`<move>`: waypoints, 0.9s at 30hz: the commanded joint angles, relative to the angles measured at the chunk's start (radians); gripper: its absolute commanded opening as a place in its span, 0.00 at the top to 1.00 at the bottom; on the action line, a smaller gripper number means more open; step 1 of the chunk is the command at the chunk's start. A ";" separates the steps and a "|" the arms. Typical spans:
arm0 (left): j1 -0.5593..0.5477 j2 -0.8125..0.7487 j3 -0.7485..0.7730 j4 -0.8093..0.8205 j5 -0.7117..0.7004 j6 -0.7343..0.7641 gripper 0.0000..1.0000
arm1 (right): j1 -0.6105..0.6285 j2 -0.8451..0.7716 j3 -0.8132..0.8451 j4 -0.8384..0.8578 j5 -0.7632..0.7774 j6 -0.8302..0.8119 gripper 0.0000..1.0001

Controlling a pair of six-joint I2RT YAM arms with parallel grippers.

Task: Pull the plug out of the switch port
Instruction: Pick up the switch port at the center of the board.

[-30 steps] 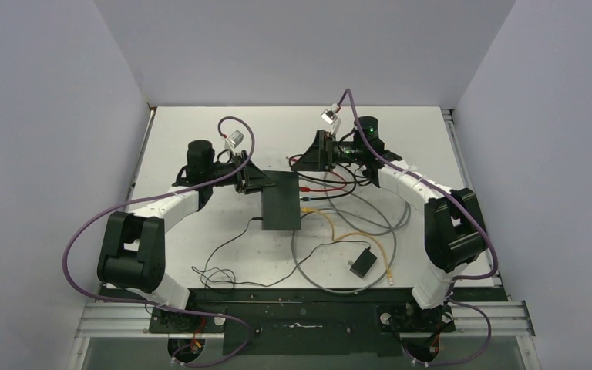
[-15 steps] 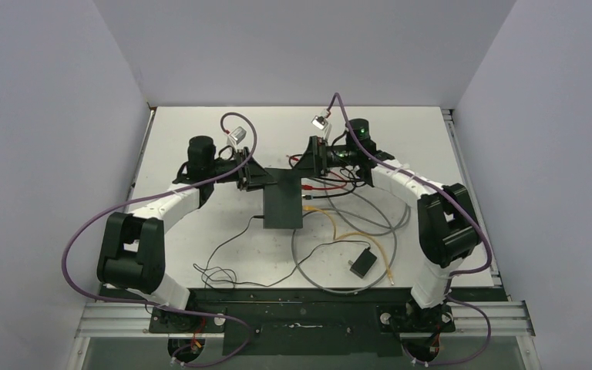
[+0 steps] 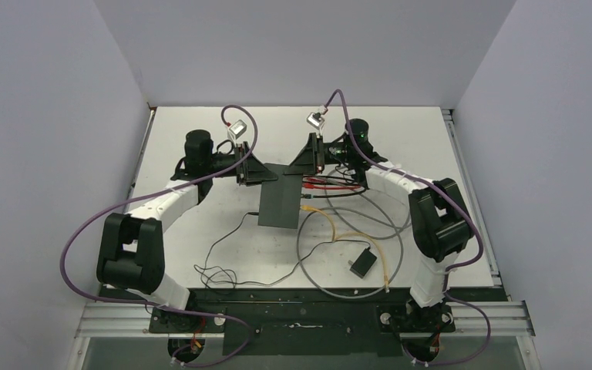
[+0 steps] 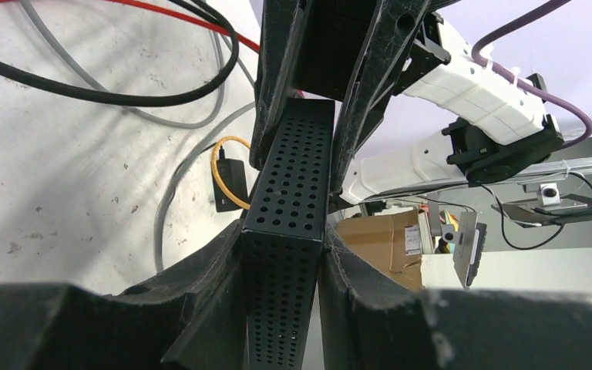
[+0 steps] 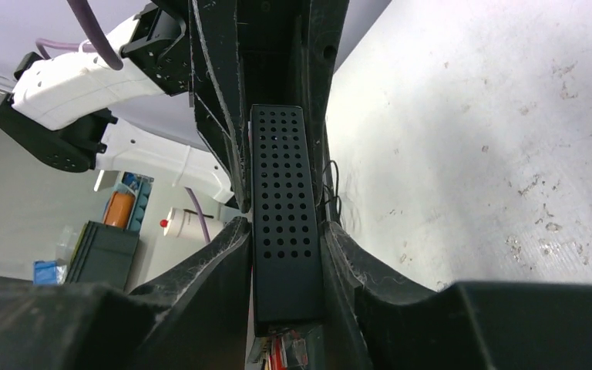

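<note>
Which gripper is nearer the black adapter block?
Right. The right gripper clamps the switch at its far-right corner, beyond the adapter block; left gripper clamps the far-left corner, farther away.

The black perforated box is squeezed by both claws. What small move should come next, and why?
Probably the left gripper should open and take a new grip while the right gripper steadies the switch. Both are shut on the switch, and the cables sit plugged along the edge toward the right arm, so nothing grips a plug yet.

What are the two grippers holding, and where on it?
Both hold the flat matte-black rectangular switch: left gripper and right gripper each clamp its perforated far edge, at opposite ends.
</note>
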 commanded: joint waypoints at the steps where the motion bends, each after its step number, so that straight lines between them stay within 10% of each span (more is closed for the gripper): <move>1: 0.003 -0.016 0.076 0.050 -0.052 -0.059 0.89 | 0.019 -0.036 -0.018 0.201 0.038 0.072 0.95; 7: -0.009 -0.020 0.057 0.052 -0.020 -0.057 0.50 | 0.008 -0.067 -0.025 0.198 0.096 0.064 0.95; 19: -0.054 -0.021 -0.008 0.039 -0.012 -0.033 0.46 | 0.002 -0.076 -0.013 0.196 0.109 0.069 0.95; 27: -0.051 -0.029 0.041 -0.288 -0.081 0.229 0.44 | -0.006 -0.093 -0.021 0.163 0.113 0.042 0.95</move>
